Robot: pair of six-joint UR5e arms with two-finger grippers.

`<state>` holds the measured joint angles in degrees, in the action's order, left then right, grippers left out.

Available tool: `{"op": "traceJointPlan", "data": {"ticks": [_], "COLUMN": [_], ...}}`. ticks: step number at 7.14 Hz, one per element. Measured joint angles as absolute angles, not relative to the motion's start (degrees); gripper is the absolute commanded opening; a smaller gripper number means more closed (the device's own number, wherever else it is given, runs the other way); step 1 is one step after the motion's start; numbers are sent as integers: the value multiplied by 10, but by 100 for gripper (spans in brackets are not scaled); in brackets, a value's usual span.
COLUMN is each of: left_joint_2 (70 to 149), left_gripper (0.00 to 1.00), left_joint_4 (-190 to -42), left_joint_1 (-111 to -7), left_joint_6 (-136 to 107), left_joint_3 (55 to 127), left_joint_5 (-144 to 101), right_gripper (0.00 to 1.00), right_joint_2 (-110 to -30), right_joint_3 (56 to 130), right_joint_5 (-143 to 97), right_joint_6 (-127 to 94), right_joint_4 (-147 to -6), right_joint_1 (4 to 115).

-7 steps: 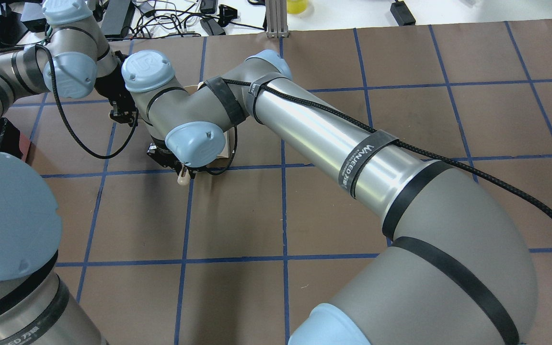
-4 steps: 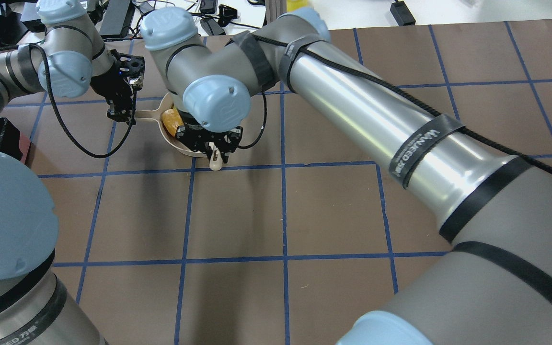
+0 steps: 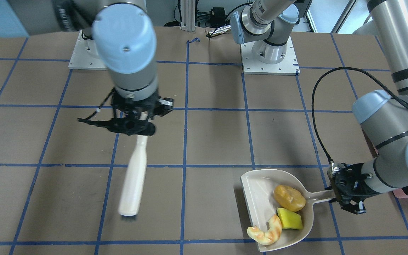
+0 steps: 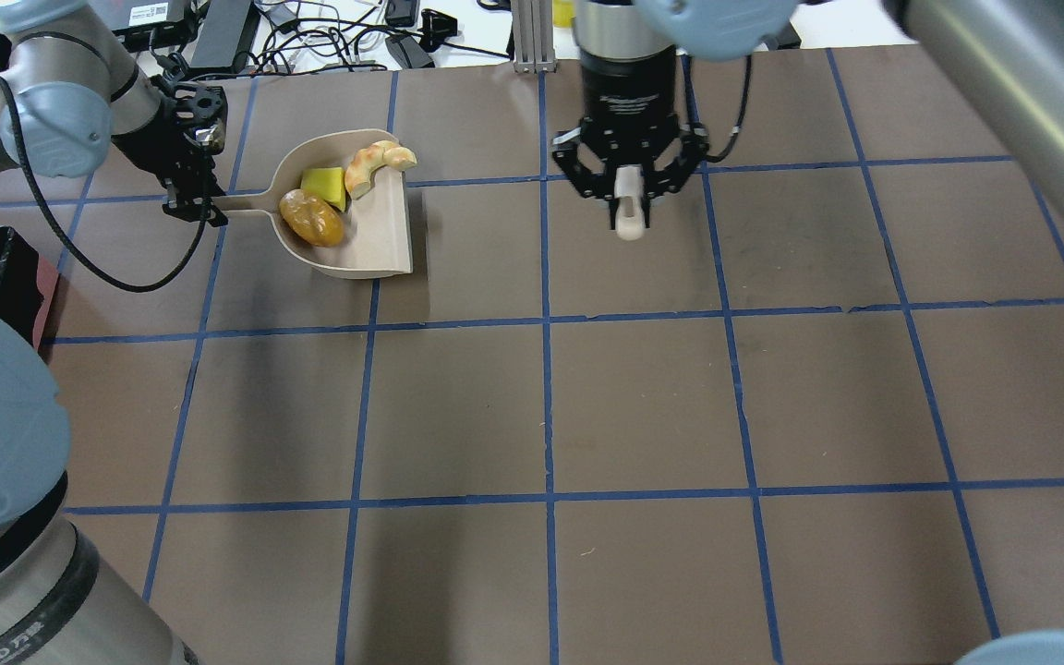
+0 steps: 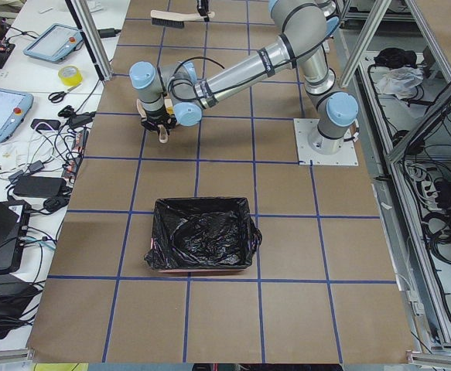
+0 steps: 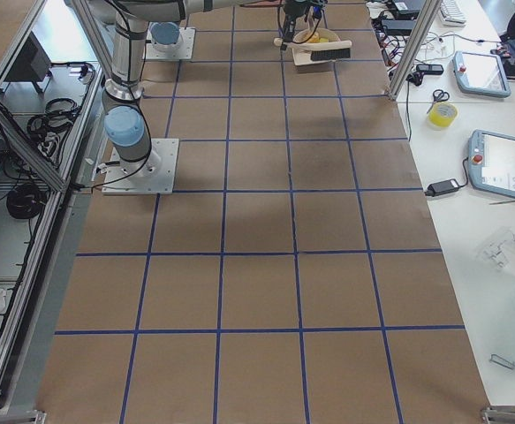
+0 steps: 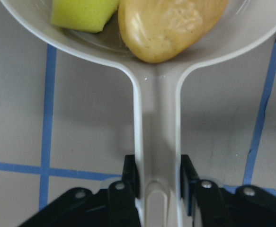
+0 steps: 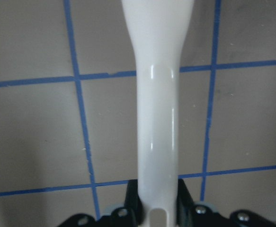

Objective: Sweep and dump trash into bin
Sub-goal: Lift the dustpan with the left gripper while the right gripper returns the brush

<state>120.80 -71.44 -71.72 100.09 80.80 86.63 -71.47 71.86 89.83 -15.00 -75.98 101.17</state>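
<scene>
Jaws clamped: left gripper (image 4: 202, 201) on dustpan (image 4: 384, 231) handle, right gripper (image 4: 629, 189) on brush (image 3: 133, 184), well apart. The trash (image 4: 310, 218) lies inside, shrimp (image 4: 375, 159) overhanging the open lip.

The bin (image 5: 202, 243) is standing open-topped, with bare brown table (image 5: 302, 255) lying along all four of its sides. Beyond the bin, the left arm (image 5: 233, 68) is reaching across the table, holding the dustpan (image 4: 384, 231) out and barring that side; the brush (image 3: 133, 184) is hanging farther beyond, well apart from the bin.
</scene>
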Motion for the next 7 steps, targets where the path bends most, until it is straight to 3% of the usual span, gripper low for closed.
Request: {"op": "traceJointPlan", "data": {"ticks": [3,7], "left_joint_2": [1197,1197], "left_gripper": [23,19], "left_joint_4": [-816,-934], "left_joint_1": [-607,-486], "left_joint_6": [1140,1340], "left_joint_3": [756,668], "left_joint_5": [865,889], "right_gripper": [0,0], "right_joint_2": [-777,-751], "right_joint_3": [867,1009], "right_joint_5": [938,975], "right_joint_6": [45,234], "right_joint_4": [-803,-1036], "right_joint_1": [830,693]}}
